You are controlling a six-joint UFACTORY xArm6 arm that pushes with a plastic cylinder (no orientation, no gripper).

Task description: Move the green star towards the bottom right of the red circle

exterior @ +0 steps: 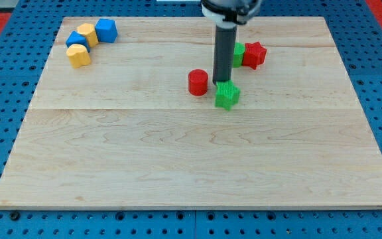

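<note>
The green star (227,95) lies on the wooden board, just to the lower right of the red circle (198,82), with a small gap between them. My tip (220,82) stands at the star's upper left edge, touching or nearly touching it, between the star and the red circle. The dark rod rises straight up from there to the view's top.
A second green block (239,53), partly hidden behind the rod, sits against a red star-like block (254,54) above the green star. At the board's top left are two blue blocks (105,30) (77,39) and two yellow blocks (88,32) (79,56). The board (178,159) rests on a blue pegboard.
</note>
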